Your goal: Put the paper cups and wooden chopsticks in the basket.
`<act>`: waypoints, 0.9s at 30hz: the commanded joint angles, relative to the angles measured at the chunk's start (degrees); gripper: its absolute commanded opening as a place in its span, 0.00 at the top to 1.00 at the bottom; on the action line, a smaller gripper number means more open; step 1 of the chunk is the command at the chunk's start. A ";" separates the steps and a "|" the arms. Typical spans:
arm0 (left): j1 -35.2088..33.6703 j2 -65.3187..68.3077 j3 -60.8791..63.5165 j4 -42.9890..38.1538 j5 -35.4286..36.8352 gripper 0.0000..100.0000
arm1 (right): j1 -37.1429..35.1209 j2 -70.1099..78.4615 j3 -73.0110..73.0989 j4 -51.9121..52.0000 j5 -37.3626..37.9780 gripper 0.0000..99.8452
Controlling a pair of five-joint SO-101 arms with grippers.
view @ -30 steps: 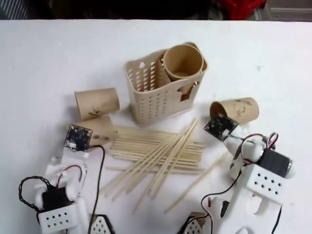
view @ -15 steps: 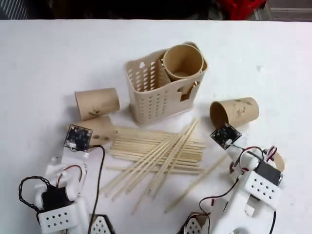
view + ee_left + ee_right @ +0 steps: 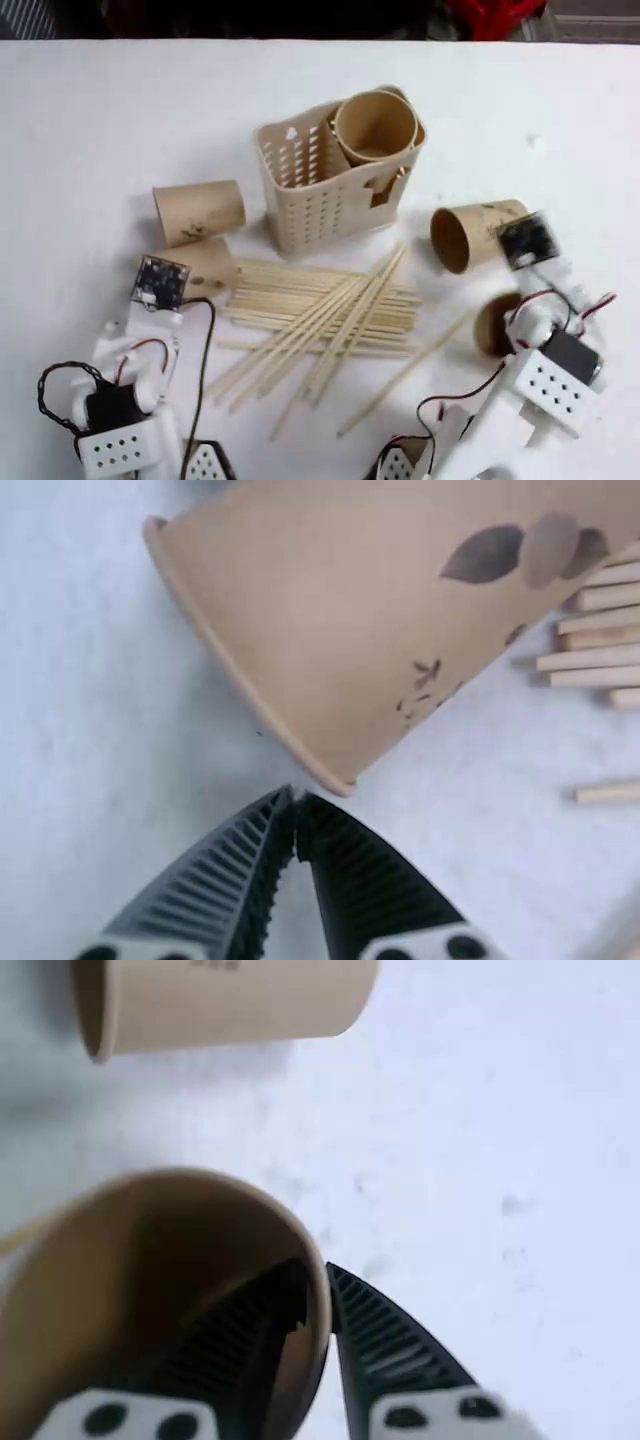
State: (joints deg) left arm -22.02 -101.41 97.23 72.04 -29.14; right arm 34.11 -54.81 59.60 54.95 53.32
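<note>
The beige slotted basket stands mid-table with one paper cup upright inside it. Wooden chopsticks lie piled in front of it. Two cups lie on their sides at the left, and another lies at the right. My left gripper is shut, its tips just short of the nearer left cup's rim. My right gripper is shut on the rim of a paper cup, one finger inside and one outside; that cup shows beside the right arm.
Chopstick ends lie just past the left cup. One stray chopstick lies angled toward the right arm. The lying right cup is just beyond the held one. White table stretches behind and to both sides of the basket.
The right arm has swung to the right, away from the chopsticks, and the cup in its gripper has come into sight beside it. The left arm has not moved.
</note>
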 commanded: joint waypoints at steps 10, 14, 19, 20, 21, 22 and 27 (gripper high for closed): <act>-0.40 -0.40 -0.09 0.26 -0.26 0.97 | -12.79 -0.66 -40.44 15.60 -36.57 0.98; -0.40 -0.40 -0.09 0.26 -0.26 0.97 | -22.73 0.31 -47.82 15.25 -44.57 0.98; -0.40 -0.40 -0.09 0.26 -0.26 0.97 | -32.92 10.24 -56.26 11.47 -54.59 0.98; -0.40 -0.40 -0.09 0.26 -0.26 0.97 | -34.51 13.05 -58.11 10.59 -55.91 0.98; -0.40 -0.40 -0.09 0.26 -0.26 0.97 | -35.82 15.87 -60.13 10.07 -57.05 0.98; -0.40 -0.40 -0.09 0.26 -0.26 0.97 | -36.70 18.68 -62.33 9.80 -58.11 0.98; -0.40 -0.40 -0.09 0.26 -0.26 0.97 | -40.40 32.57 -71.82 10.07 -60.84 0.98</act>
State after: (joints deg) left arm -22.02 -101.41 97.23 72.04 -29.14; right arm -4.22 -28.44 -6.24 66.46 -6.11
